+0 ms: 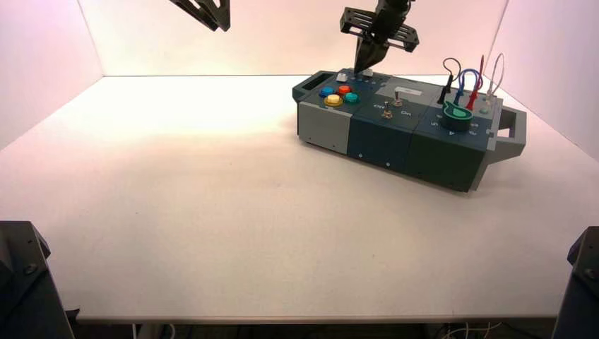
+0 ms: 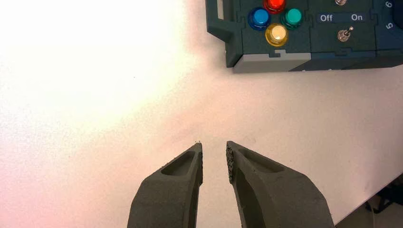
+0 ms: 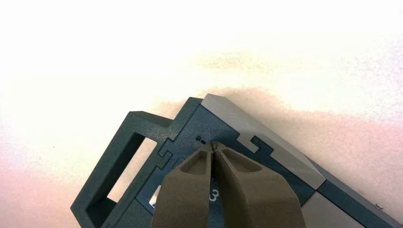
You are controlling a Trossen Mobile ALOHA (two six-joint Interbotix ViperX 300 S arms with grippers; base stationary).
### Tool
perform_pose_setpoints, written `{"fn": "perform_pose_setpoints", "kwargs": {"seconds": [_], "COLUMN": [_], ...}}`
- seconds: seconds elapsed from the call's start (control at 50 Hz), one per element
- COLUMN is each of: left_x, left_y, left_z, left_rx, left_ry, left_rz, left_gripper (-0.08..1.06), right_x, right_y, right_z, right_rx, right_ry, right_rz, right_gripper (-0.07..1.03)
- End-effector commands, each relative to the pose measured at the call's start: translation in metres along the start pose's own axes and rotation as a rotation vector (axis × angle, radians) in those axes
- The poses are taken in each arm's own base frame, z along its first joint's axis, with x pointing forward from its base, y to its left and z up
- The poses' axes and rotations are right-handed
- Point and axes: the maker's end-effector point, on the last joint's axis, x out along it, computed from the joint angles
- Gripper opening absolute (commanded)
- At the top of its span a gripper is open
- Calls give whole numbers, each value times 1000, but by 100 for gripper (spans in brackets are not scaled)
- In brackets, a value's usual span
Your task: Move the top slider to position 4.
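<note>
White table between pale walls, with the box standing turned toward its far right part.

Well to the left of the box and high above the tabletop, hangs the left gripper, parked. In its wrist view shows both fingers a narrow gap apart, nothing between them, over bare table short of the box.

On the left end of the box, a dark open handle. Just right of that, four round buttons in a cluster: blue, red, yellow, green.

Behind the buttons, at the far edge of the box, sits the top slider, a tiny white cap. Directly over it points down the right gripper, tips just at the cap. In the right wrist view, fingers pressed together, tips meeting on the box's dark top beside a grey corner panel; a printed "3" peeks out between them. Cap itself hidden there, so cannot tell its position or whether touched.

Farther right on the box, two small toggle switches, lettered "Off" and "On" in the left wrist view. Then a green knob, and at the far right end looped wires, red, blue, black and white.
</note>
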Motion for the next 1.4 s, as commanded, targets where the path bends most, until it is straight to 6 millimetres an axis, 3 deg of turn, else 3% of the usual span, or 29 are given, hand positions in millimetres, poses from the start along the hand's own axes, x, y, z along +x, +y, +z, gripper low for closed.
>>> {"fn": "perform_pose_setpoints", "kwargs": {"seconds": [0.02,1.18,1.4], "left_x": [-13,-13,-13], "left_y": [-3,-3,-3], "left_z": [12,12,12], "left_rx": [15,15,15], "left_ry": [-49,-49,-49], "left_rz": [3,3,3], "left_gripper": [30,30,30], "right_x": [-19,-28,-43], "right_y": [0,-3,3], "right_z": [16,17,27], "right_rx": [12,12,3], "right_ry": [-51,-62,-96], "right_rz": [7,5,14], "right_gripper": [-2,-2,-2]}}
